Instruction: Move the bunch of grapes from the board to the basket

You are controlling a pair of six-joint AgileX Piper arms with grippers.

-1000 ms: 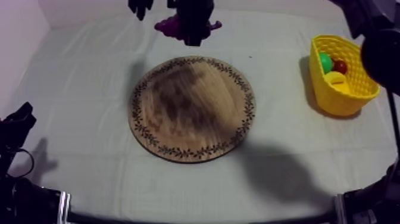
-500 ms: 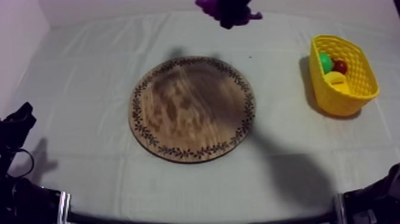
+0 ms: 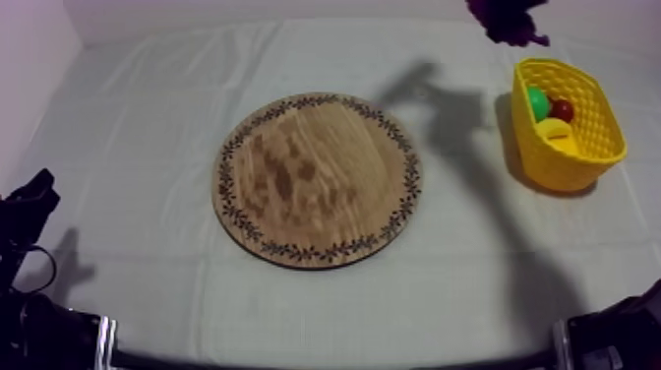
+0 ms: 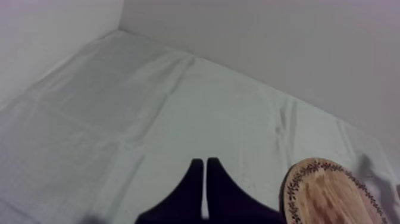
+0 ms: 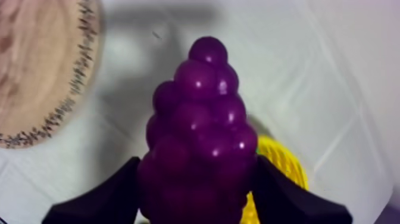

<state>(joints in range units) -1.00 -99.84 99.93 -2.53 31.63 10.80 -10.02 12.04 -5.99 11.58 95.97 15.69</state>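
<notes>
Both right jaws gripped the bunch of grapes (image 5: 199,137) aloft near the yellow basket (image 3: 563,162); left jaws lay pressed together, empty.

Top camera: high, slanted down over the grey-white cloth-covered table (image 3: 128,148). Left wrist camera: low, facing across the cloth toward the back wall (image 4: 268,42). Right wrist camera: steeply downward, close behind the purple bunch of grapes (image 5: 199,119). All three share the round, pattern-rimmed wooden board (image 3: 317,179); top and right wrist share the yellow lattice basket (image 3: 556,167).
</notes>
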